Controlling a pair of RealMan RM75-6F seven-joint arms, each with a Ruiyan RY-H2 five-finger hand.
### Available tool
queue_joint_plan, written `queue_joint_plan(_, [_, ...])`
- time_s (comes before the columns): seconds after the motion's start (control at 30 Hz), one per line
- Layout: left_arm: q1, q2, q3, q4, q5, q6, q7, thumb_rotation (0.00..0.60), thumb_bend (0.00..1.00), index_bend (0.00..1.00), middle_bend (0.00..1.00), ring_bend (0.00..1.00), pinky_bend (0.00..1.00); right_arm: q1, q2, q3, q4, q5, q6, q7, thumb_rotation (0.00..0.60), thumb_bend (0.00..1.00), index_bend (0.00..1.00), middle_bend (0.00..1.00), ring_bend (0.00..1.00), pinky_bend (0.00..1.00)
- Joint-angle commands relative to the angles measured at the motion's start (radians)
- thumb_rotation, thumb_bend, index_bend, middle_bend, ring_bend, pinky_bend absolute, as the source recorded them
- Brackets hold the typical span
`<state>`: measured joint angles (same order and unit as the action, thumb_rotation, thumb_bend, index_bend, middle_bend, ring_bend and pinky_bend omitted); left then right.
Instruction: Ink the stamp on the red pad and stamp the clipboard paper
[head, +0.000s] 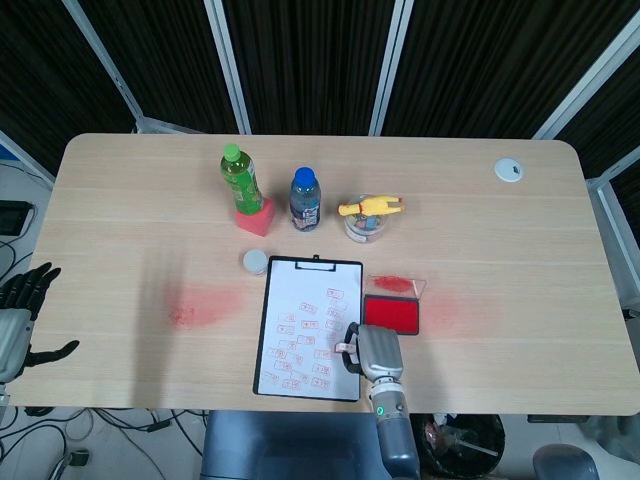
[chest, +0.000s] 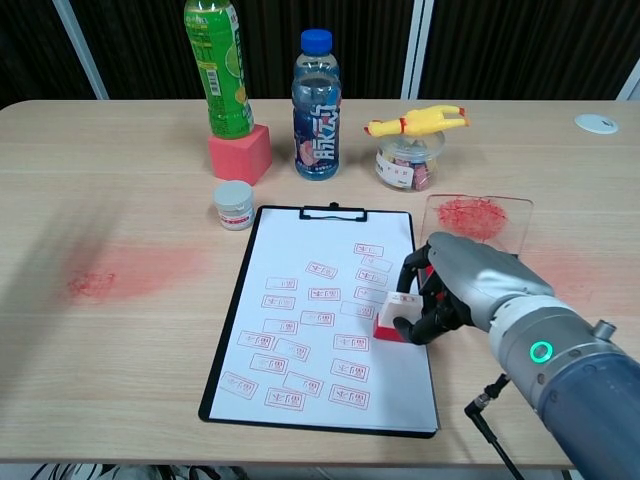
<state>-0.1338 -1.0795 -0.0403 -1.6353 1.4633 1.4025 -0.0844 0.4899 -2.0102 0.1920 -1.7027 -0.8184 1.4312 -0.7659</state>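
Note:
The clipboard (head: 308, 328) lies at the table's front middle, and its paper (chest: 325, 320) carries several red stamp marks. My right hand (chest: 465, 290) (head: 372, 352) grips a small stamp (chest: 393, 318) (head: 345, 348) with a red base and white top. The stamp's base is down on the paper near its right edge. In the head view the red ink pad (head: 391, 313) lies just right of the clipboard, beyond the hand. The chest view shows only its clear, red-smeared lid (chest: 478, 215). My left hand (head: 20, 310) hangs off the table's left edge, fingers spread, holding nothing.
Behind the clipboard stand a green bottle (chest: 219, 68) on a pink block (chest: 240, 153), a blue bottle (chest: 317, 105), a jar (chest: 406, 165) topped by a yellow rubber chicken, and a small white pot (chest: 234, 204). A red smear (chest: 120, 272) stains the table at left.

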Motion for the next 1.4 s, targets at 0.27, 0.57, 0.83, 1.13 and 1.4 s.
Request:
queue_joint_plan(0.27, [-0.001, 0.000, 0.000, 0.000, -0.001, -0.002, -0.001, 0.600, 0.04, 0.00, 0.00, 0.00, 0.00, 0.000, -0.010, 0.012, 0.013, 0.009, -0.008, -0.005, 0.600, 0.60, 0.96, 0.80, 0.88, 0.87])
queue_joint_plan(0.57, [-0.001, 0.001, 0.000, -0.001, -0.001, -0.002, -0.002, 0.600, 0.04, 0.00, 0.00, 0.00, 0.00, 0.002, -0.024, 0.021, 0.022, 0.008, -0.011, -0.009, 0.600, 0.60, 0.96, 0.80, 0.88, 0.87])
queue_joint_plan(0.83, [-0.001, 0.002, 0.000, -0.002, -0.001, -0.003, -0.004, 0.600, 0.04, 0.00, 0.00, 0.00, 0.00, 0.010, -0.039, 0.035, 0.026, -0.001, -0.011, -0.013, 0.600, 0.60, 0.96, 0.80, 0.88, 0.87])
queue_joint_plan(1.13, [-0.002, 0.002, 0.000, -0.002, 0.000, -0.004, -0.005, 0.600, 0.04, 0.00, 0.00, 0.00, 0.00, 0.009, -0.056, 0.034, 0.048, -0.002, -0.015, -0.010, 0.600, 0.60, 0.96, 0.80, 0.88, 0.87])
queue_joint_plan(1.4, [-0.002, 0.003, 0.001, -0.003, 0.001, -0.003, -0.007, 0.600, 0.04, 0.00, 0.00, 0.00, 0.00, 0.007, -0.068, 0.024, 0.072, -0.002, -0.020, -0.014, 0.600, 0.60, 0.96, 0.80, 0.88, 0.87])
